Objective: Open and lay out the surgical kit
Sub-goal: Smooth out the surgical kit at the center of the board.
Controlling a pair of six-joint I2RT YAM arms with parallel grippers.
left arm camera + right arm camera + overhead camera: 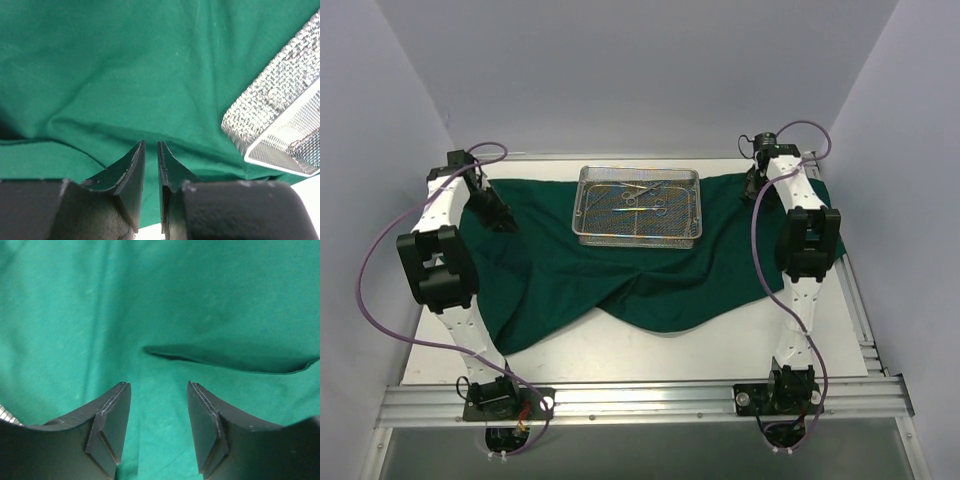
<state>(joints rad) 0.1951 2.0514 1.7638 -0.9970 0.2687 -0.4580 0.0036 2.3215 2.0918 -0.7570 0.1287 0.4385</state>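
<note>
The dark green drape (620, 285) lies spread open on the table, its front edge rumpled. The silver wire-mesh tray (640, 228) stands on its back middle and holds several steel scissor-like instruments (645, 197). My left gripper (505, 222) hovers over the drape's left part, left of the tray. In the left wrist view the gripper (151, 145) has its jaws nearly together with nothing between them, above the drape (125, 75), and the tray's corner (280, 110) is at the right. My right gripper (750, 190) is by the drape's back right corner. In the right wrist view it (157, 386) is open and empty above a fold of the drape (225, 360).
White walls close in the table on the left, back and right. A metal rail (640, 400) runs along the near edge with both arm bases on it. Purple cables (380, 240) loop beside each arm. Bare white table (620, 350) shows in front of the drape.
</note>
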